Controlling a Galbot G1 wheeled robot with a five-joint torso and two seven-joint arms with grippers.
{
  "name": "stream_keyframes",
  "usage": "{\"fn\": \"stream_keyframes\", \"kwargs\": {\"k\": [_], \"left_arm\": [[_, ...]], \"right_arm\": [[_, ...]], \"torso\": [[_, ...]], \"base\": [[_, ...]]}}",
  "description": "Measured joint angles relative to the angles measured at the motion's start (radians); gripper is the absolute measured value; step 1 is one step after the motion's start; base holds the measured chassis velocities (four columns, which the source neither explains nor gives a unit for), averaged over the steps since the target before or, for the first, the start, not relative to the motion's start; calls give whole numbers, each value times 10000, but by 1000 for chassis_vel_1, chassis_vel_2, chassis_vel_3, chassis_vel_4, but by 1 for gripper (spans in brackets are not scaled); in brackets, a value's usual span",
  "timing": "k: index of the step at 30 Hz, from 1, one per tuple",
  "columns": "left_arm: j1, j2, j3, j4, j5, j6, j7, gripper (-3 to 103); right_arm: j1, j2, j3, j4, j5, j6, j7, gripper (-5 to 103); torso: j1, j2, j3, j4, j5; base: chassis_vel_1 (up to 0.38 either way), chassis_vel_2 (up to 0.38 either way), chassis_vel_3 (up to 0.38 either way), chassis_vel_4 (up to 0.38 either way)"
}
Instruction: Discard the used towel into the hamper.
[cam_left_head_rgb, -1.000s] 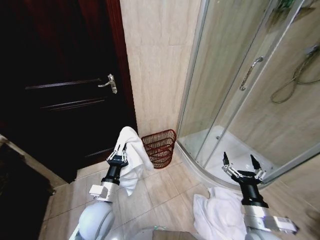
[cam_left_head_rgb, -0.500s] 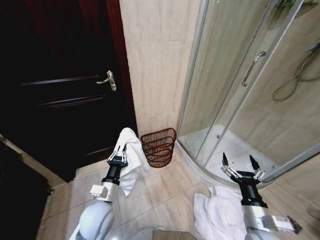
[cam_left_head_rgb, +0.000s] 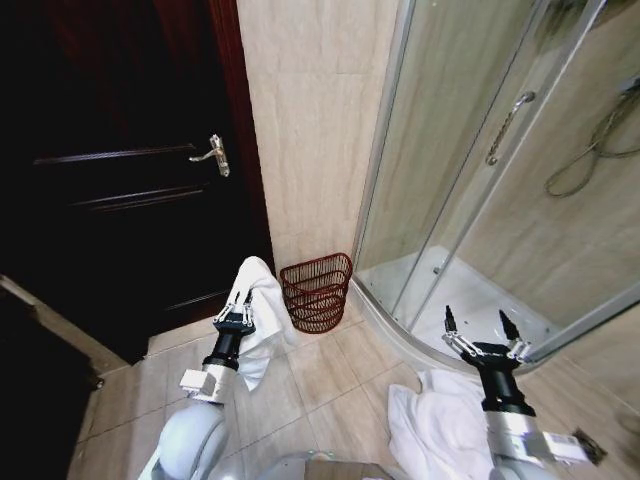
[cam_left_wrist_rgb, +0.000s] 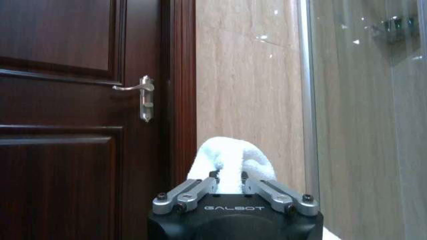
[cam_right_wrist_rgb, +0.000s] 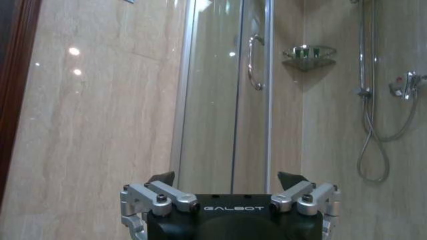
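Since the earlier frames the whole head view has shifted a little: the door handle (cam_left_head_rgb: 213, 154) and the hamper (cam_left_head_rgb: 316, 291) sit slightly higher and more to the left, which is the camera moving, while both arms keep the same pose.

Around the work there is a dark wooden door (cam_left_head_rgb: 110, 170) at about 10 o'clock, a beige tiled wall (cam_left_head_rgb: 310, 130) at 12 o'clock, and a curved glass shower cabin (cam_left_head_rgb: 480, 170) from 1 to 3 o'clock. Between the left gripper (cam_left_head_rgb: 234, 303) and the hamper only bare floor tiles lie; nothing stands in the way. A second white towel (cam_left_head_rgb: 435, 425) lies crumpled on the floor at 5 o'clock, just beside the shower base.

The left gripper has its fingers pinched together on the used towel (cam_left_head_rgb: 262, 315), which hangs white and folded over the fingertips and drapes down along the arm. In the left wrist view the towel (cam_left_wrist_rgb: 230, 162) rises as a soft hump between the closed fingers of the gripper (cam_left_wrist_rgb: 229, 176). The hamper stands upright on the floor at the foot of the wall, just beside the towel at its 2 o'clock; it is dark red-brown wire with thin ribs.

The right gripper (cam_left_head_rgb: 483, 330) waits at 4 o'clock with fingers spread wide and holding nothing, as the right wrist view (cam_right_wrist_rgb: 229, 181) confirms.

The inside of the hamper is hard to make out.
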Motion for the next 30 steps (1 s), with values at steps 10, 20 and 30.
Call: {"fn": "stream_keyframes", "kwargs": {"k": [10,20,30], "left_arm": [[7,-10,3,-2,-14,18,3,6],[21,-25,4,-32,-47,48,-38,6],[66,-41,20,-78,-2,58,46,6]], "right_arm": [[10,0,12,-2,3,8,-1,100],[0,0,39,-20,40,82,8,100],[0,0,69,-43,67,121,9,100]], "torso": [[-177,-450,-272,0,0],[-344,-833,-489,-2,0],[-503,-1214,-706,0,0]], "base": [[0,0,0,0],[0,0,0,0],[0,0,0,0]]}}
